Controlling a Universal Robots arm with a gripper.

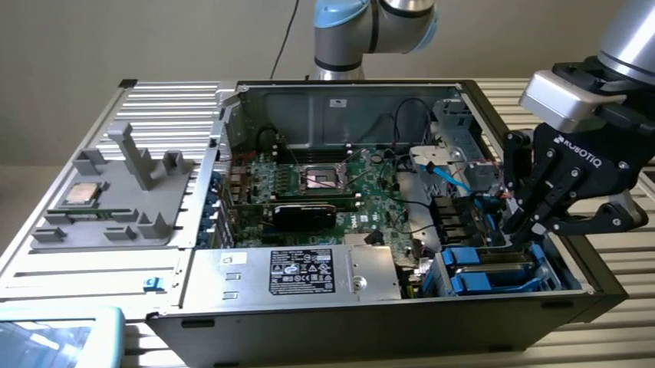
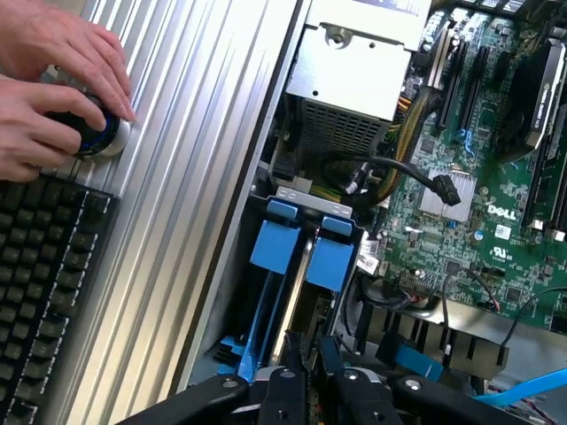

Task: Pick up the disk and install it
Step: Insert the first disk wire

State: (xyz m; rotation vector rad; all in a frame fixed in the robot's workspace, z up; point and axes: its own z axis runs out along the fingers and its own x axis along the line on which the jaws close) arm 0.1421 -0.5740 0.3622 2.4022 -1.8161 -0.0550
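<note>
My gripper reaches down into the drive bay at the front corner of the open computer case, on the exterior view's right. Its fingers stand close together, shut on the thin upper edge of the disk, which stands on edge in the bay. In the wrist view my gripper sits right over that edge. The blue carrier frames the disk, and a second blue carrier tab lies beside it. In the exterior view the disk shows as blue plastic and silver metal below my fingers.
A silver box with a black label lies beside the bay. The motherboard and a blue cable lie behind. A grey tray with a CPU chip is on the exterior view's left. A person's hands rest by a black keyboard.
</note>
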